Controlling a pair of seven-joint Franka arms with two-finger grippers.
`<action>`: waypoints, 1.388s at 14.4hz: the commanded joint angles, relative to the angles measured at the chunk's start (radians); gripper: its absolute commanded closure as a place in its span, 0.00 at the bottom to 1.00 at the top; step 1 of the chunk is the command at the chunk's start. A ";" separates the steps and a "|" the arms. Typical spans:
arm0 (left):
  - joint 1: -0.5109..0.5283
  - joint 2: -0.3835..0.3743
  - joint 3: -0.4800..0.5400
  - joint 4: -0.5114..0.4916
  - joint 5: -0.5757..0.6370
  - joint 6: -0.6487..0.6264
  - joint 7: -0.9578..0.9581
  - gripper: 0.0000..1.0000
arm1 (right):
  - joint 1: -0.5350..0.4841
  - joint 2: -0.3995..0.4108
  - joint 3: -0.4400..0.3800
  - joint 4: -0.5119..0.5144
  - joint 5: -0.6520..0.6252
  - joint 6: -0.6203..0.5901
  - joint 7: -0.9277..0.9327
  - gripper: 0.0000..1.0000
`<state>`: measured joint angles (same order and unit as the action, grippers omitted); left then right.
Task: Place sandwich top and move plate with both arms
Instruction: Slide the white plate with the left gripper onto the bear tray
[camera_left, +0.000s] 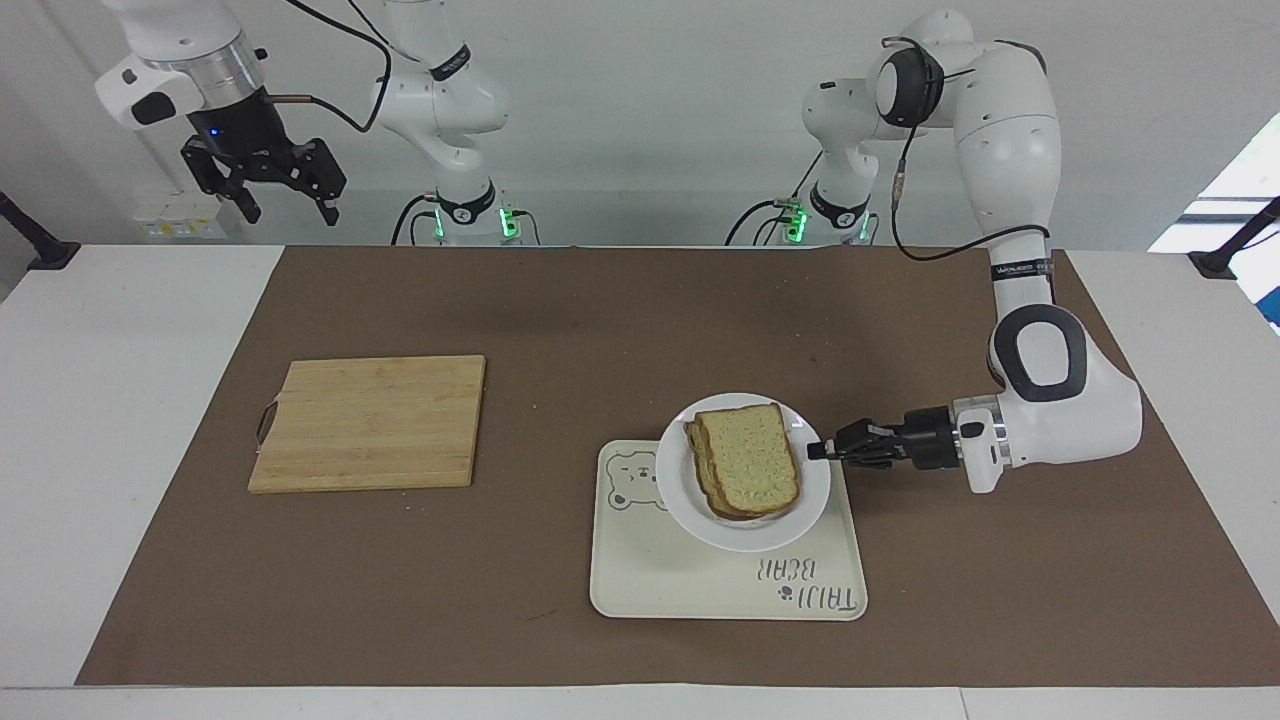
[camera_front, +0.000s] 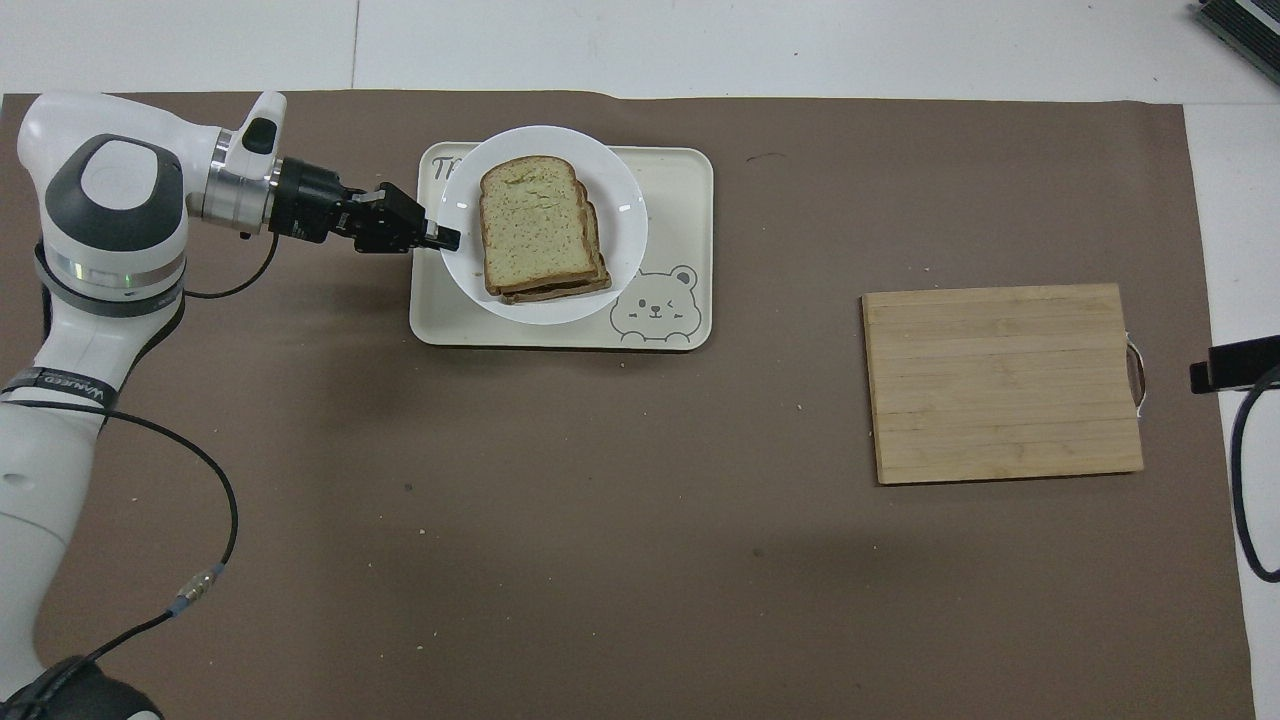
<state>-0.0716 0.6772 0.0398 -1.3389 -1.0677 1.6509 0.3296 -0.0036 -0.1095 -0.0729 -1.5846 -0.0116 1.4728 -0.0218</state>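
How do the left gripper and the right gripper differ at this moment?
The left gripper is shut on the plate rim, low over the tray; the right gripper is open, holds nothing and waits raised high. The left gripper points sideways; the right gripper points down. Both are black with two fingers.

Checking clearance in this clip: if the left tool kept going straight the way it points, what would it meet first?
The left tool, shut on the plate rim, points across the plate; the bread stacked on it comes first, though height is hard to judge.
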 joint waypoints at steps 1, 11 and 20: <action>0.010 0.099 -0.014 0.107 0.006 -0.020 -0.026 1.00 | -0.001 -0.015 0.004 -0.018 -0.016 0.021 -0.018 0.00; -0.020 0.097 -0.020 0.084 0.095 0.026 -0.020 1.00 | -0.003 -0.012 0.005 -0.012 -0.008 0.017 -0.013 0.00; -0.043 0.122 -0.028 0.064 0.106 0.099 -0.018 1.00 | -0.001 -0.012 0.005 -0.012 -0.008 0.017 -0.013 0.00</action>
<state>-0.1098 0.8063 0.0126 -1.2768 -0.9734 1.7298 0.3250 -0.0032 -0.1095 -0.0716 -1.5846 -0.0116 1.4764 -0.0218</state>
